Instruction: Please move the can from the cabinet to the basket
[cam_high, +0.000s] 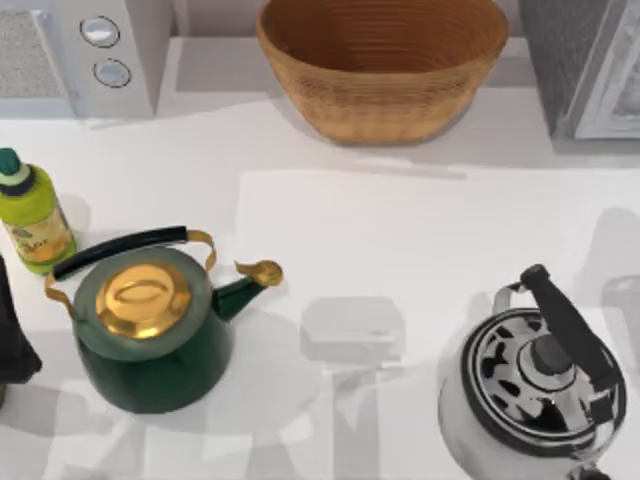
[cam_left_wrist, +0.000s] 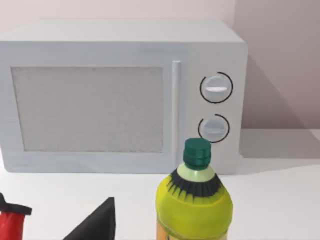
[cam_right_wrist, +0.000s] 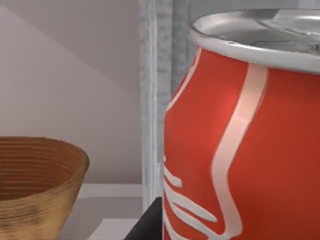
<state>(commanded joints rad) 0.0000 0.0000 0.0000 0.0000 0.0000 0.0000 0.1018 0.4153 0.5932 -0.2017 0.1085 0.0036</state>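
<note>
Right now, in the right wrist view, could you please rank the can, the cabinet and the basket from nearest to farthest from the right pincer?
1. The can, right up close.
2. The cabinet, its frame just behind the can.
3. The basket, farthest, beyond the cabinet's edge.

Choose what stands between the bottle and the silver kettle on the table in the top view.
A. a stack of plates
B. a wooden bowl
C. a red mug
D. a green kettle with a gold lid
D: the green kettle with its gold lid sits just right of the bottle, and the silver kettle stands further right.
</note>
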